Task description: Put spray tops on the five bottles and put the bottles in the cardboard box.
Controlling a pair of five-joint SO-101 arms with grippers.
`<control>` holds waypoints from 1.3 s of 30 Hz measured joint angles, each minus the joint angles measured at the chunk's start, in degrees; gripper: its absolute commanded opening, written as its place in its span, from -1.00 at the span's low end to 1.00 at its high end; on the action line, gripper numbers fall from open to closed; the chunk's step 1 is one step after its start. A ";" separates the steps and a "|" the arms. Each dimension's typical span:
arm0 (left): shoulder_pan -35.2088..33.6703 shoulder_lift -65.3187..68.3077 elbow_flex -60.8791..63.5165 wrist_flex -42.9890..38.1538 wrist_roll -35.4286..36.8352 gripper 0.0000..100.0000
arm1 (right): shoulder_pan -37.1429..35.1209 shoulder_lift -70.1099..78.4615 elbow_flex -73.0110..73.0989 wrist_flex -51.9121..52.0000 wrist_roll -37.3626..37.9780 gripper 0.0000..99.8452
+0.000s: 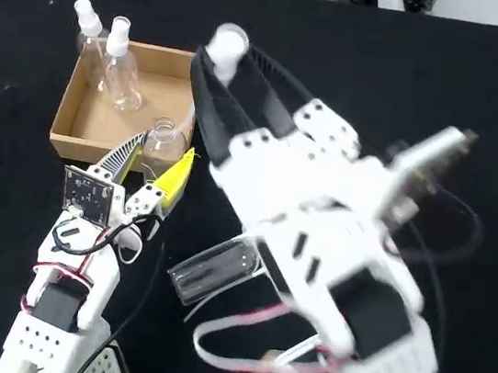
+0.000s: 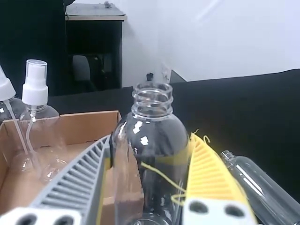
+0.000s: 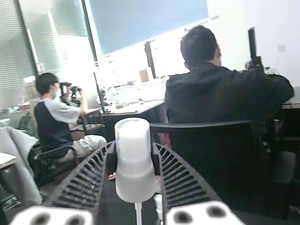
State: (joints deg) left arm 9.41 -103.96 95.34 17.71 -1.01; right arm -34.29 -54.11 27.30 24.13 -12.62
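Capping seemed the step in hand. In the high view, the left gripper [image 1: 160, 174] sat left of centre, its grey and yellow jaws closed on an uncapped bottle [image 1: 164, 140] at the lower right corner of the cardboard box [image 1: 77, 121]. The right gripper [image 1: 225, 61], top centre, pinched a spray top [image 1: 229, 40] in black jaws, up and right of that bottle. 2 capped bottles [image 1: 117, 66] stood in the box's upper left, and 1 spare bottle [image 1: 214, 270] lay at lower centre.

The left wrist view showed the bottle upright between both jaws, its mouth open.

The right wrist view showed the top gripped squarely, its thin tube trailing between the jaws.

Doing this well probably meant holding the bottle steady, centring the tube over the mouth, then lowering straight.
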 measured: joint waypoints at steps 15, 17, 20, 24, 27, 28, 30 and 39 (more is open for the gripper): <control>0.00 0.00 0.00 0.00 0.00 -0.78 | 3.60 10.55 2.02 -7.03 0.00 -0.98; 0.00 0.00 0.00 0.00 0.00 -0.78 | 3.60 10.55 2.02 -7.03 0.00 -0.98; 0.00 0.00 0.00 0.00 0.00 -0.78 | 3.52 10.55 2.02 -7.03 0.00 -0.98; 0.00 0.00 0.00 0.00 0.00 -0.78 | 3.52 10.55 1.14 -5.54 0.00 -0.98; 0.00 0.00 0.00 0.00 0.00 -0.78 | 3.52 10.55 -0.53 -1.32 0.00 -0.98; 0.00 0.00 0.00 0.00 0.00 -0.78 | 3.52 10.55 -0.70 0.00 0.00 -0.98; 0.00 0.00 0.00 0.00 0.00 -0.78 | 3.52 10.55 -0.70 1.76 0.00 -0.98; 0.09 0.00 0.00 0.00 0.00 -0.78 | 3.60 10.55 -5.45 2.02 0.00 -0.98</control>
State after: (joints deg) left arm 9.49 -103.96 95.34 17.71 -1.01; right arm -30.68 -43.56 21.85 26.15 -12.62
